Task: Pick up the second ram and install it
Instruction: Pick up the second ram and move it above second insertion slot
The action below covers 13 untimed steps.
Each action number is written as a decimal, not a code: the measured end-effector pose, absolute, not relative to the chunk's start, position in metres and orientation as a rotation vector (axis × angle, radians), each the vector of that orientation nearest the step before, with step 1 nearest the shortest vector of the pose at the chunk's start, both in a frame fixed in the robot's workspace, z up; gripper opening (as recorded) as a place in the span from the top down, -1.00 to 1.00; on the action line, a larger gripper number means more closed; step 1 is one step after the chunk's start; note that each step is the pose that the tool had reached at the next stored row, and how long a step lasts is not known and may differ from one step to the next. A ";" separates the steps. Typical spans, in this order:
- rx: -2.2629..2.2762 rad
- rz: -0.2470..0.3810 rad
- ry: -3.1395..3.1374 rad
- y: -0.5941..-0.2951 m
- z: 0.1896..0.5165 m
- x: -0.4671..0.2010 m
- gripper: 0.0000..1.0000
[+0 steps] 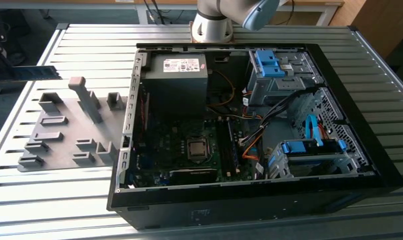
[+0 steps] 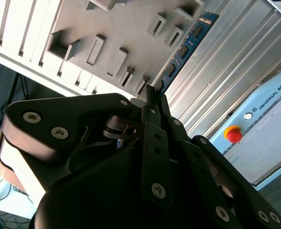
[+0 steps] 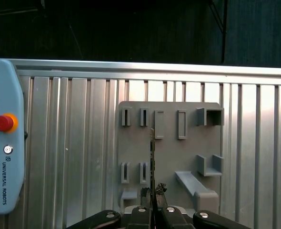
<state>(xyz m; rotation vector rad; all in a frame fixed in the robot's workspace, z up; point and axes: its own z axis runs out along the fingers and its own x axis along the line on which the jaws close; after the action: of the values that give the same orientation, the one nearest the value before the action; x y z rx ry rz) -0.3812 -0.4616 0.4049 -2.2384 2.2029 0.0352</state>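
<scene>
Spanning the scene is a ribbed aluminium table, on which an open black computer case lies on its side with its motherboard facing up. The arm's pale base stands on the table behind the case. At the exterior view's left of the case, a grey holder plate with raised blocks and slots rests flat on the slats. A light-blue teach pendant with a red button sits by the table, apart from the plate. The gripper has its dark fingers clamped together on the middle part of the second ram. The stick, seen edge-on in the first wrist view, is held in the air beside the plate. It is at the exterior view's far left, clear of the blocks and well apart from the case.
</scene>
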 end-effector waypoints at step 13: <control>-2.238 0.035 2.203 -0.462 0.405 -0.378 0.72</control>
<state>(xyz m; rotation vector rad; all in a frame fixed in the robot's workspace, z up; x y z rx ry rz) -0.3777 -0.4616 0.4049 -2.2384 2.2029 0.0352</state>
